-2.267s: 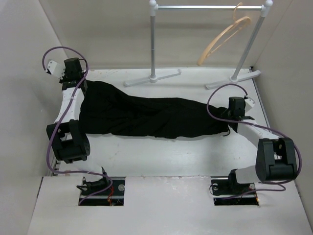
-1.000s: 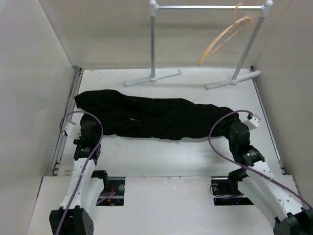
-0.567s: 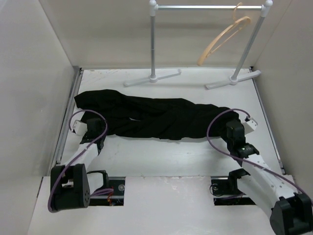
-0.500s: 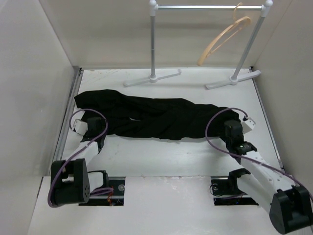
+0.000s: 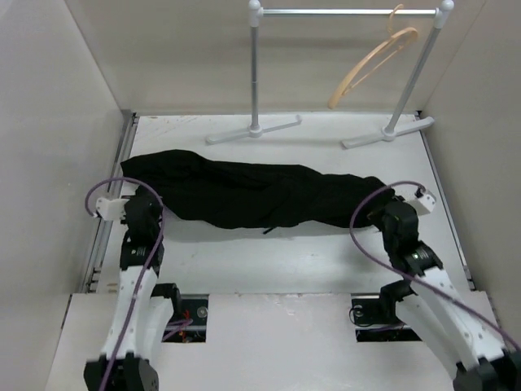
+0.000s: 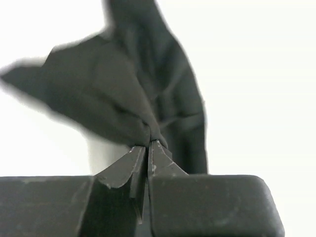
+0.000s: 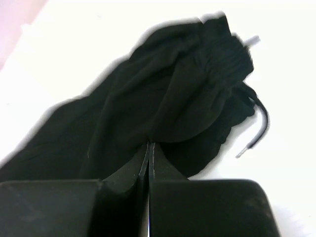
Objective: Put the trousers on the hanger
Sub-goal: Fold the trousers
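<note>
The black trousers (image 5: 252, 194) stretch across the white table from left to right. My left gripper (image 5: 140, 205) is shut on their left end; the wrist view shows a pinch of black cloth (image 6: 123, 98) drawn up between the closed tips (image 6: 148, 144). At the right end my right gripper (image 5: 389, 213) is shut on the gathered waistband cloth (image 7: 187, 98), with the drawstring (image 7: 256, 131) hanging loose beside it. The tan wooden hanger (image 5: 373, 62) hangs tilted from the rail at the back right, far from both grippers.
A grey metal rail (image 5: 346, 12) on two posts with white feet (image 5: 254, 129) (image 5: 389, 130) stands at the back of the table. Tall beige walls close in the left, right and back. Purple cables loop over both arms.
Both grippers have shut on the ends of the trousers. The cloth has been pulled straighter, its near edge lifted and shifted toward the back, and both arms have moved toward the front.
</note>
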